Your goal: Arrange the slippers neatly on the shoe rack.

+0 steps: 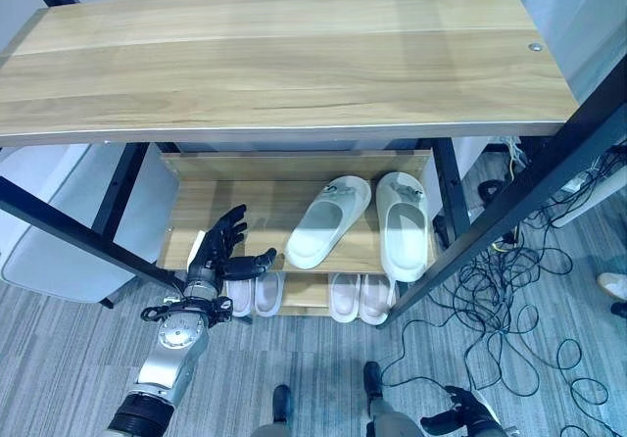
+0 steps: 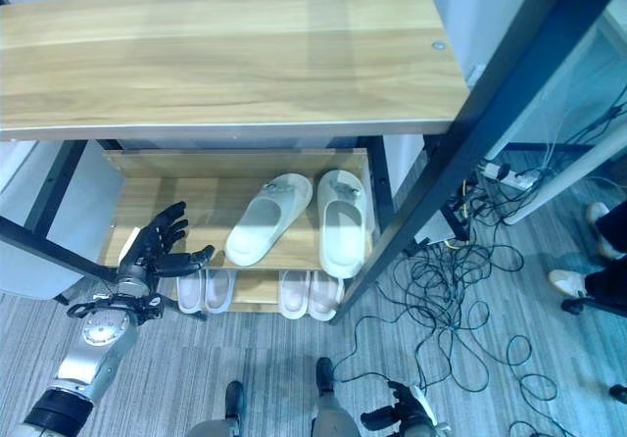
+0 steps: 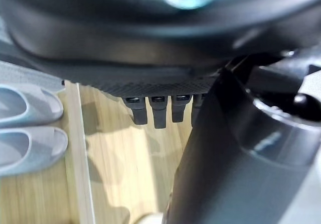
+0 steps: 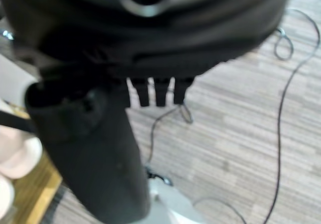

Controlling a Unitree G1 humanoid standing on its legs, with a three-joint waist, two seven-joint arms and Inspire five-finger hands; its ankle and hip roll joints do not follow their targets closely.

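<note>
Where grey carpet-like floor [image 1: 78,339] runs beneath, stands a low wooden shoe rack [image 1: 294,168] under a broad wooden tabletop [image 1: 284,50] on black legs. On the rack's upper shelf, a pale green slipper [image 1: 326,219] angled, and its mate [image 1: 402,223] straight, just beside it. On the shelf below, two pinkish pairs [image 1: 257,293] [image 1: 359,298]. At the rack's left front corner hovers the left hand [image 1: 221,251], fingers spread, empty. Above the floor, well right of the rack, the right hand [image 1: 460,415], fingers loosely extended, holding nothing. Loose cables [image 1: 490,280] right of the rack. Right eye view adds a person's shoes [image 2: 573,282] far right of the rack.
</note>
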